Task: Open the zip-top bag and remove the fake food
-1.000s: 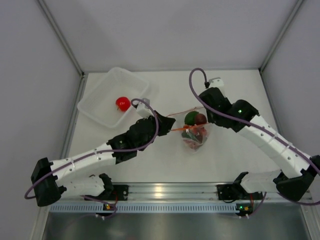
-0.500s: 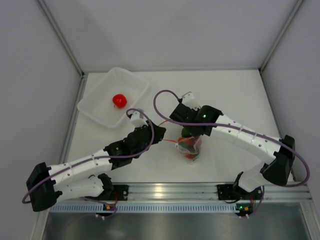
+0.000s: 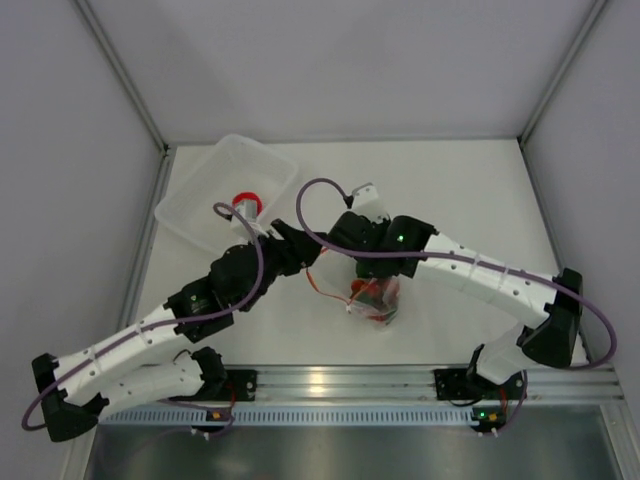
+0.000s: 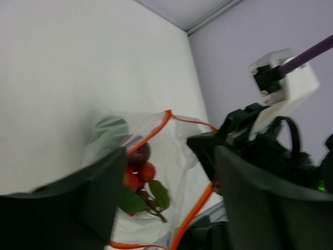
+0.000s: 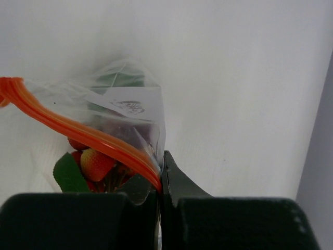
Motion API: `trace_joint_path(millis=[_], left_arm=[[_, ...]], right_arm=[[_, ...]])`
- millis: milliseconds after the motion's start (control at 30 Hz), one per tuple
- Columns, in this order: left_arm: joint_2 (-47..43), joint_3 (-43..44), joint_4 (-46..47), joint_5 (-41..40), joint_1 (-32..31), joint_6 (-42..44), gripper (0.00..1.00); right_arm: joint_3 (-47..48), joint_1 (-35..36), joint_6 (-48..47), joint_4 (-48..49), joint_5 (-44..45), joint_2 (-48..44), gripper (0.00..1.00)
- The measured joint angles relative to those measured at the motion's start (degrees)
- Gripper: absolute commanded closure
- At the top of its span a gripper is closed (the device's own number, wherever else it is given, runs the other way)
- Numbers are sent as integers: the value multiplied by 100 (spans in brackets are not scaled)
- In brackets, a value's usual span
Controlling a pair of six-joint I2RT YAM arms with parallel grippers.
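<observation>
Zip-top bag (image 3: 375, 300) is found near the middle of the table (image 3: 480, 190), slightly toward the near edge. It is hung by one side of its orange zip strip (image 5: 78, 130) from the right gripper (image 5: 160, 174), whose jaws are pressed together on that lip. The mouth is already parted, and a cluster of red balls with green leaves (image 4: 140, 182) can be seen inside with darker pieces. The left gripper (image 4: 170, 156) is held just left of the mouth, fingers spread wide with nothing between them. A red tomato (image 3: 247, 203) lies in the translucent tub (image 3: 200, 215) at the far left.

Reaching in for the next piece is judged to be the step in hand. The right clamp should be held firm and the lip raised, so that the mouth is drawn taut. The left fingers should be entered between the two strips, not onto the film. They should be closed on the piece nearest the mouth, since loose film could easily be pinched along with it.
</observation>
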Motion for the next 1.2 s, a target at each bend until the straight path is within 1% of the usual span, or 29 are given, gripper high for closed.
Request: trace_joint_path(millis=[33, 67, 167, 200, 233, 267, 300, 400, 500, 567, 667, 700, 733, 767, 867, 900, 967, 1000, 1067, 1100, 1200], left_arm=[[-144, -17, 52, 37, 0, -116, 65], [-229, -26, 101, 66, 2, -214, 69], [-262, -35, 260, 223, 4, -422, 69], [-175, -24, 289, 295, 4, -483, 77], [-57, -9, 308, 374, 4, -549, 81], [118, 22, 313, 468, 4, -579, 83], [315, 63, 321, 566, 0, -616, 88], [782, 70, 293, 651, -66, -693, 90], [997, 70, 256, 424, -385, -686, 90], [1016, 72, 197, 149, -743, -671, 90], [1038, 70, 81, -166, -1204, -662, 86], [1062, 70, 48, -238, -1285, -664, 83], [1110, 70, 28, -339, -1335, -662, 80], [1167, 70, 15, -433, -1373, -660, 75], [1414, 70, -79, -649, -1464, -695, 71], [1515, 70, -109, -691, -1486, -697, 66], [1711, 70, -175, -750, -1508, -713, 61], [1799, 72, -184, -769, -1508, -706, 57], [1989, 111, -214, -796, -1508, -675, 54], [2105, 160, -205, -807, -1506, -656, 51], [2474, 382, -179, -774, -1460, -527, 48]], right_arm=[[-37, 22, 31, 111, -20, -42, 100], [-101, 44, 63, 238, -57, -109, 100], [-372, 111, 173, 584, -140, -369, 100], [-444, 140, 212, 673, -153, -448, 100], [-487, 168, 247, 743, -157, -496, 100], [-525, 199, 293, 817, -177, -549, 100], [-540, 221, 319, 859, -188, -573, 100], [-632, 293, 433, 1040, -168, -640, 100], [-654, 334, 551, 1060, -83, -643, 100], [-680, 354, 632, 1060, -4, -640, 100], [-721, 413, 765, 1073, 168, -638, 100], [-750, 448, 813, 1091, 243, -640, 100], [-782, 494, 866, 1093, 330, -640, 100], [-811, 555, 927, 1102, 420, -640, 100], [-922, 691, 1064, 1147, 590, -656, 100], [-979, 721, 1091, 1193, 612, -673, 100], [-1167, 765, 1119, 1346, 623, -780, 100], [-1287, 774, 1141, 1399, 623, -866, 100], [-1429, 778, 1163, 1421, 629, -1003, 100], [-1486, 778, 1189, 1423, 636, -1071, 100], [-1685, 778, 1259, 1408, 658, -1270, 100]])
